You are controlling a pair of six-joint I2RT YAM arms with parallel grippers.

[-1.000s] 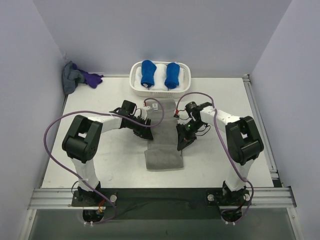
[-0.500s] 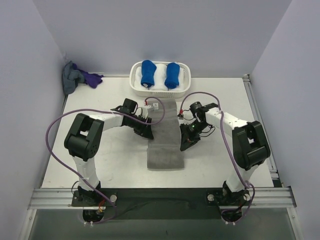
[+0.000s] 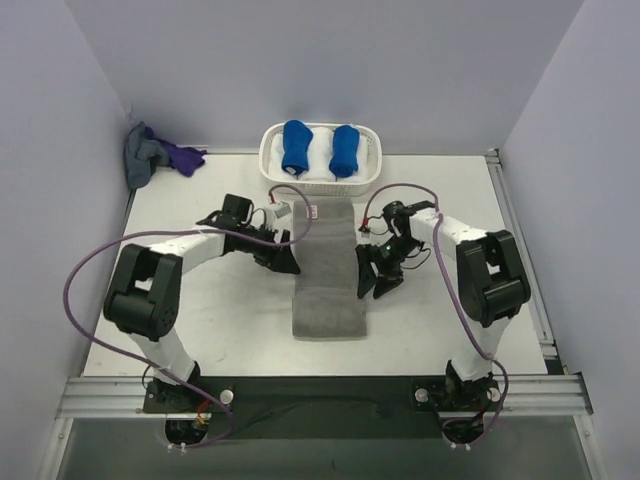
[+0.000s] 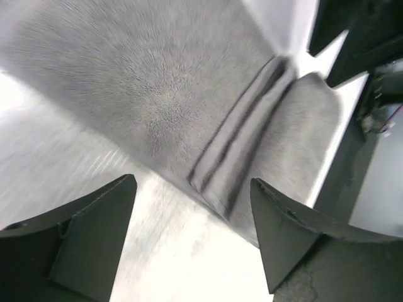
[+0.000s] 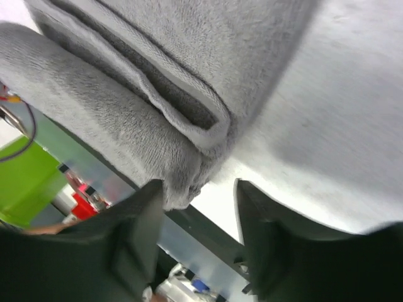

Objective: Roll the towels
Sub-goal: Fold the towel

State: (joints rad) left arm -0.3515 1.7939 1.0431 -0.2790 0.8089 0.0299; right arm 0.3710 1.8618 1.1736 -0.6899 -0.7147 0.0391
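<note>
A grey towel (image 3: 330,290) lies on the table as a long narrow strip, folded lengthwise, running from the basket toward the near edge. My left gripper (image 3: 284,264) sits just off the strip's left edge, open, with bare table between its fingers (image 4: 94,245). In the left wrist view the towel (image 4: 170,94) shows a layered fold ahead of the gripper (image 4: 192,233). My right gripper (image 3: 368,282) stands open at the strip's right edge. In the right wrist view the towel's (image 5: 157,75) stacked layers end in a corner next to the gripper's (image 5: 198,211) left finger (image 5: 135,233).
A white basket (image 3: 268,160) at the back centre holds two rolled blue towels (image 3: 296,145). A crumpled grey cloth (image 3: 140,160) and a purple cloth (image 3: 185,157) lie in the back left corner. Purple cables loop from both arms.
Both grippers have opened and let go of the towel's edges. The left gripper rose a little at the strip's left edge; the right one stays at the right edge.
</note>
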